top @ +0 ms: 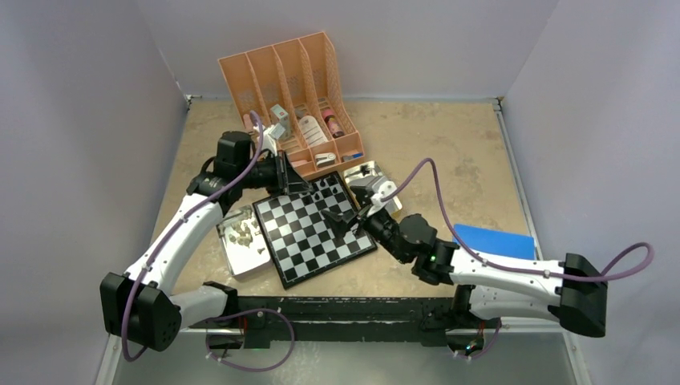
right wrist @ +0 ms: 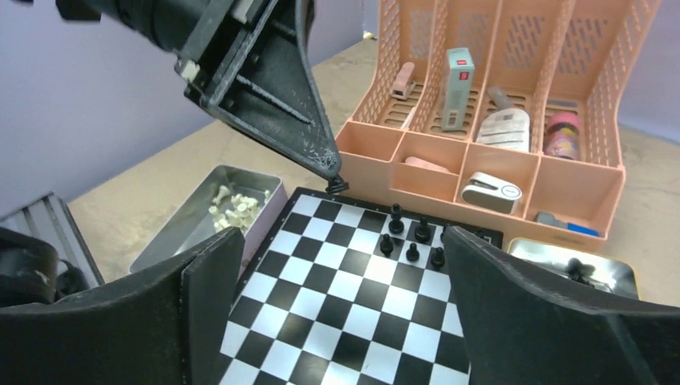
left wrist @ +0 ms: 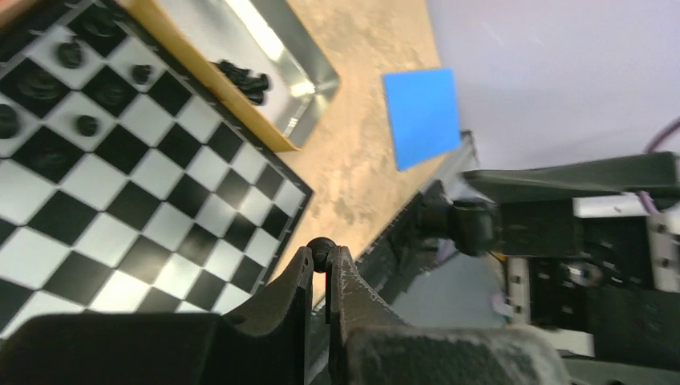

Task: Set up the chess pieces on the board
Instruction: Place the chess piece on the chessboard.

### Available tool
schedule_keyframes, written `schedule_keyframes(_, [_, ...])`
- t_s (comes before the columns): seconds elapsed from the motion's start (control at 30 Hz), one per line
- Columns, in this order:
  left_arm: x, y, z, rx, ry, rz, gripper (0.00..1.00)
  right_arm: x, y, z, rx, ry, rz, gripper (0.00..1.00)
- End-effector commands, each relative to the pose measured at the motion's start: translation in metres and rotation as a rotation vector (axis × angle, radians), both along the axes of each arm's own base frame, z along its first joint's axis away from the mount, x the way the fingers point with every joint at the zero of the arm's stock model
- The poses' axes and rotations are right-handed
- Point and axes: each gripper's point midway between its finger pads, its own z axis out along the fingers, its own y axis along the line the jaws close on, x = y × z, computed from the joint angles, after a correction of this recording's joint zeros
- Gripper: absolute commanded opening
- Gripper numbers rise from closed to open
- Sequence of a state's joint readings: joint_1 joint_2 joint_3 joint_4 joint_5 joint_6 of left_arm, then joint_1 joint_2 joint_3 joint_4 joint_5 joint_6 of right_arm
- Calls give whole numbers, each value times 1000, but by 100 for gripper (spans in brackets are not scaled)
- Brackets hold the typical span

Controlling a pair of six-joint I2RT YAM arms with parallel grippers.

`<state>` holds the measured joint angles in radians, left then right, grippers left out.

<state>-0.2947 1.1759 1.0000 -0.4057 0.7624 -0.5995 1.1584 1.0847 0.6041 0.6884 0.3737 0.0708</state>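
— Why is the left hand point(left wrist: 322, 263) pinched tight?
— It clamps a black piece point(right wrist: 337, 186) above the board point(right wrist: 337, 309), upper centre of the right wrist view, probably for placing. The right hand point(right wrist: 341, 241) gapes, empty.

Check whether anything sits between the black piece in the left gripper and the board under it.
Nothing visible does. The left gripper holds the black piece high over the far part of the board, in from the corner. The other black pieces stand close to that spot.
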Motion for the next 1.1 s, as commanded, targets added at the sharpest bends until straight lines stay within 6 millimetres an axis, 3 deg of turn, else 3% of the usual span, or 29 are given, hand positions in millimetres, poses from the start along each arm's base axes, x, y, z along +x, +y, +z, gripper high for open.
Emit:
schedule_keyframes(0.0, [24, 22, -5, 155, -89, 180, 0, 1, -25, 15, 149, 95, -89, 99])
schedule_keyframes(0.2, [39, 29, -34, 356, -92, 364, 0, 4, -50, 17, 206, 151, -180, 99])
schedule_keyframes(0.33, [50, 33, -64, 486, -72, 454, 0, 8, -68, 18, 247, 178, -257, 99])
schedule_keyframes(0.6, [60, 45, -120, 584, -32, 529, 0, 7, -81, 17, 274, 185, -283, 99])
schedule_keyframes(1.07, [76, 58, -160, 698, -65, 569, 0, 8, -83, 15, 272, 181, -298, 99])
